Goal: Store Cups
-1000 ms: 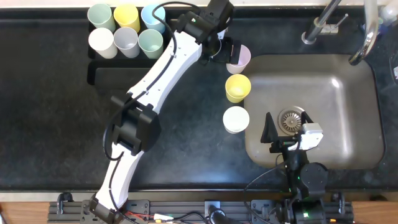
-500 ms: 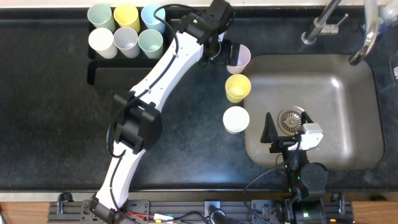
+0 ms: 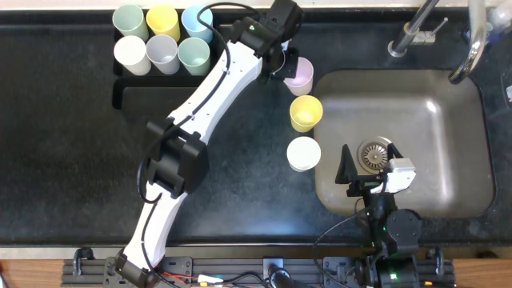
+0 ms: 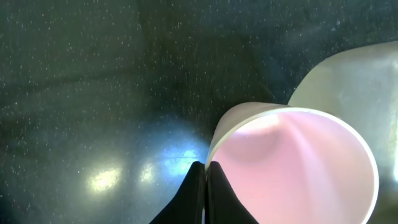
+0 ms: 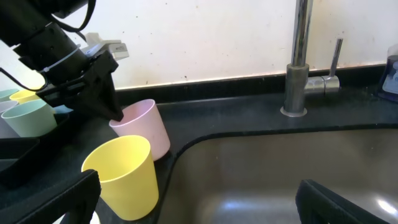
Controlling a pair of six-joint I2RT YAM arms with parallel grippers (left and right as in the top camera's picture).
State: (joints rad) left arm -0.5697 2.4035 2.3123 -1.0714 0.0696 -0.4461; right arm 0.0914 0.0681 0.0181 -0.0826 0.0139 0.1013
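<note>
At the sink's far left corner, the pink cup is clamped by its rim in the left end effector. The right end effector is held apart over the sink, with yellow and white cups on the table nearby.

The left arm is stretching from the lower left of the top view diagonally to the upper middle, its elbow bending at mid-left. The left gripper is pointing downward and pinching the rim of a pink cup, its fingers pressing close together on the wall. The right arm is sitting folded low at the bottom right. The right gripper is facing up the frame, its jaws spreading wide apart.
</note>
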